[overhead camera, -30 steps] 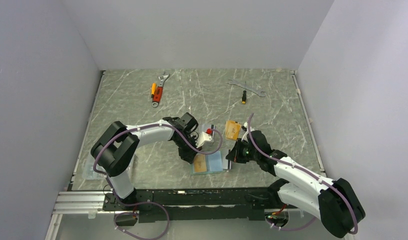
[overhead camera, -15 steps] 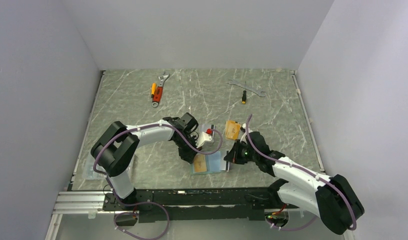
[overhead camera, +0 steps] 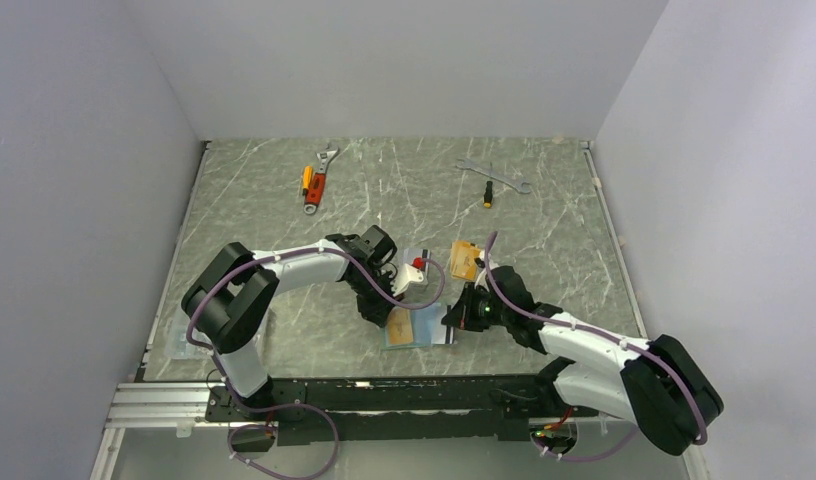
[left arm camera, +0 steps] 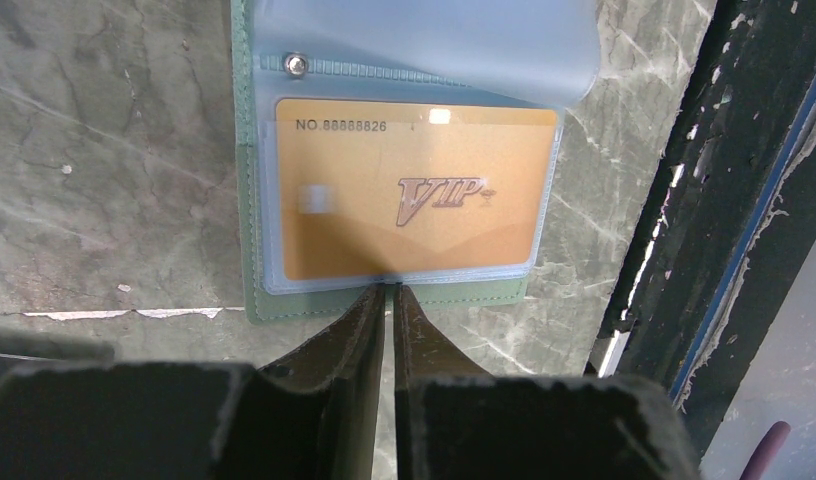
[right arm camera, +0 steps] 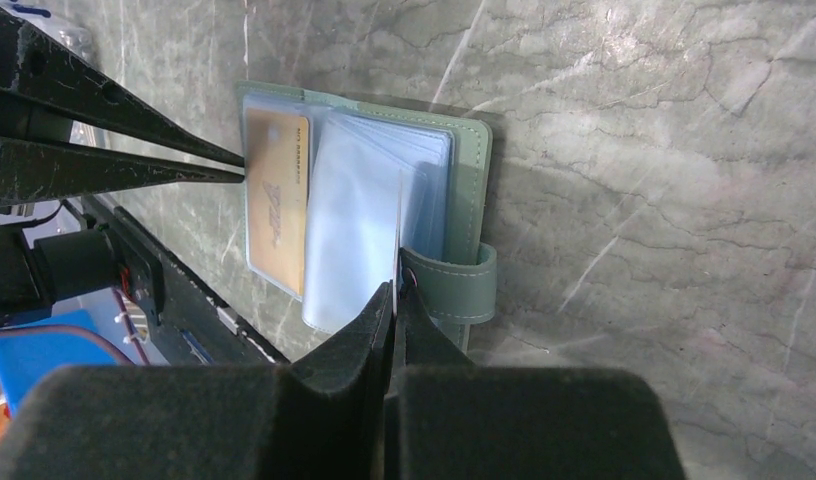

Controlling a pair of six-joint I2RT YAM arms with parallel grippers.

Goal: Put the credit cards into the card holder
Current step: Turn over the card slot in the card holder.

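1. The card holder lies open at the table's 6 o'clock edge, between the two arms; an orange-gold VIP card already sits in the clear pocket of its left page.
2. The change is on the right: over the last second the right gripper has slid from the holder's 3 o'clock side inward, and it now hangs over the right page, just inside the snap tab; its jaws are pinched together on a thin pale card, seen edge-on and standing among the fanned clear sleeves.
3. The left gripper has not moved; its jaws are closed to a slit, tips at the holder's edge by the gold card, apparently pinning it down.
4. I judge the second insertion is starting; the card edge must find one sleeve mouth, and the floppy sleeves could buckle.
5. A spare orange-gold card waits at the holder's 1 o'clock, near but apart.
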